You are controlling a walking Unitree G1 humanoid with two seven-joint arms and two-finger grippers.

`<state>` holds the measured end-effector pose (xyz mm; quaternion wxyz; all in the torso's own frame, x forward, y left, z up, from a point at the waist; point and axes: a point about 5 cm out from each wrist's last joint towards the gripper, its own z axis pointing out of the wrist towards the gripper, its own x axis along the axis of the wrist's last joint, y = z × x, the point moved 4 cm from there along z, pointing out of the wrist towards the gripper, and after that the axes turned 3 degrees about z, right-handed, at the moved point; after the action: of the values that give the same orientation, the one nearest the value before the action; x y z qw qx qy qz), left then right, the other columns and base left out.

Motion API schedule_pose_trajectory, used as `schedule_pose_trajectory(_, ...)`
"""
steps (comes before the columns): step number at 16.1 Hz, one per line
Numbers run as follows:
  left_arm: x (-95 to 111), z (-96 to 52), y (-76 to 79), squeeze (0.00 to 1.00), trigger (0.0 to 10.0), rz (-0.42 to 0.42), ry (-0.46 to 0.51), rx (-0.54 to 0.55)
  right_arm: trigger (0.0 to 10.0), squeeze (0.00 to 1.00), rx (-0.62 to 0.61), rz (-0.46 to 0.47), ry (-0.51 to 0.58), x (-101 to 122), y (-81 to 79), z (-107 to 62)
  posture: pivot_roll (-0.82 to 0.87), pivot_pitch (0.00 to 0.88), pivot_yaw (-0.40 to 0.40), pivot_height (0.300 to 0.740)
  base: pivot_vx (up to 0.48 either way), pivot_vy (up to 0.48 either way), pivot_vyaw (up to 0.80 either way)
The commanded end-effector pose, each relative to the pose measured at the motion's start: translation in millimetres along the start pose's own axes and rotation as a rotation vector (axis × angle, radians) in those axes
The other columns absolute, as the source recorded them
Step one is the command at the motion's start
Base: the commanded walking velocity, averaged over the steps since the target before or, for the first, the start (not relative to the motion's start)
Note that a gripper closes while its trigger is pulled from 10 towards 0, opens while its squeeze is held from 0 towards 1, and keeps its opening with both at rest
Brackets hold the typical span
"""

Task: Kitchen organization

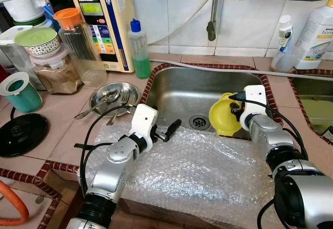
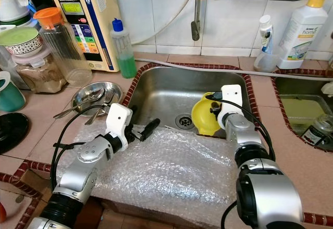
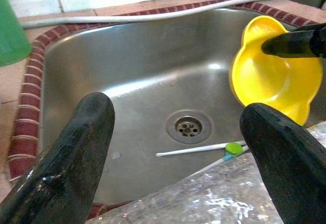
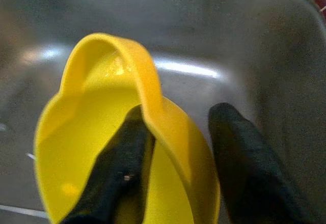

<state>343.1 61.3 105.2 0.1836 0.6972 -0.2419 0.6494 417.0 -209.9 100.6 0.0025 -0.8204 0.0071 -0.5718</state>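
Observation:
A yellow plastic bowl [image 1: 221, 115] stands tilted on its edge at the right side of the steel sink [image 1: 182, 86]. My right gripper [image 1: 235, 106] is shut on the bowl's rim [image 4: 153, 102], with one finger [image 4: 122, 158] inside the bowl and the other outside. My left gripper [image 1: 169, 130] hovers open over the sink's front edge, above a sheet of bubble wrap [image 1: 197, 172], holding nothing. Between its fingers [image 3: 76, 147] I see the drain [image 3: 187, 127] and a thin white stick with a green piece [image 3: 204, 148] on the sink floor.
A steel plate with spoons [image 1: 112, 96] lies left of the sink. Behind it are a green soap bottle [image 1: 139, 49], an orange-lidded jar [image 1: 78, 41] and a water purifier [image 1: 104, 21]. A black lid [image 1: 21, 132] and teal cup [image 1: 21, 91] sit far left. Detergent bottles [image 1: 315, 28] stand back right.

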Motion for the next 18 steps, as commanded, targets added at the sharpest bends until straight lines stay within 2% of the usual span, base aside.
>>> schedule_pose_trajectory(1, 6.3, -0.4, -7.8, 1.0, 10.0, 0.015, 0.013, 0.026, 10.0, 1.0, 0.021, 0.043, 0.015, 10.4, -3.9, 1.6, 0.02, 0.0, 0.108, 0.74, 0.0, 0.0, 0.0)
schedule_pose_trajectory(3, 7.9, -0.8, -12.7, 1.0, 10.0, 0.024, 0.016, 0.045, 10.0, 1.0, 0.034, 0.073, 0.007, 8.0, -3.3, 1.2, 0.02, 0.0, 0.108, 0.74, 0.0, 0.0, 0.0)
schedule_pose_trajectory(7, 8.5, -2.8, -18.9, 1.0, 10.0, 0.033, 0.016, 0.075, 10.0, 1.0, 0.099, 0.101, -0.059, -5.1, -11.8, 0.8, 0.04, 0.0, 0.103, 0.74, 0.0, 0.0, 0.0)
schedule_pose_trajectory(8, 8.7, -3.9, -22.6, 1.0, 10.0, 0.034, 0.017, 0.095, 10.0, 1.0, 0.103, 0.11, -0.051, -1.9, -12.7, 1.2, 0.05, 0.0, 0.106, 0.74, 0.0, 0.0, 0.0)
schedule_pose_trajectory(11, 18.3, -6.7, -40.3, 1.0, 10.0, 0.048, 0.059, 0.195, 10.0, 1.0, 0.101, 0.112, 0.03, 14.2, -10.6, 1.4, 0.06, 0.0, 0.101, 0.74, 0.0, 0.0, 0.0)
schedule_pose_trajectory(14, 31.6, -14.2, -66.8, 1.0, 10.0, 0.054, 0.123, 0.353, 10.0, 1.0, 0.155, 0.071, 0.117, 26.0, -21.3, -0.3, 0.07, 0.0, 0.09, 0.74, 0.0, 0.0, 0.0)
schedule_pose_trajectory(15, 33.6, -16.8, -73.4, 1.0, 10.0, 0.067, 0.13, 0.393, 10.0, 1.0, 0.18, 0.071, 0.136, 28.0, -26.4, -1.3, 0.09, 0.0, 0.086, 0.74, 0.0, 0.0, 0.0)
schedule_pose_trajectory(16, 38.1, -20.4, -81.5, 1.0, 10.0, 0.121, 0.137, 0.439, 10.0, 1.0, 0.213, 0.063, 0.169, 29.8, -33.2, -3.9, 0.09, 0.0, 0.086, 0.74, 0.0, 0.0, 0.0)
schedule_pose_trajectory(17, 41.0, -20.9, -81.9, 1.0, 10.0, 0.158, 0.149, 0.429, 10.0, 1.0, 0.229, 0.066, 0.198, 30.8, -37.0, -6.2, 0.09, 0.0, 0.084, 0.74, 0.0, 0.0, 0.0)
schedule_pose_trajectory(18, 40.3, -23.2, -86.3, 1.0, 10.0, 0.159, 0.149, 0.473, 10.0, 1.0, 0.234, 0.058, 0.228, 29.4, -38.9, -9.8, 0.09, 0.0, 0.083, 0.74, 0.0, 0.0, 0.0)
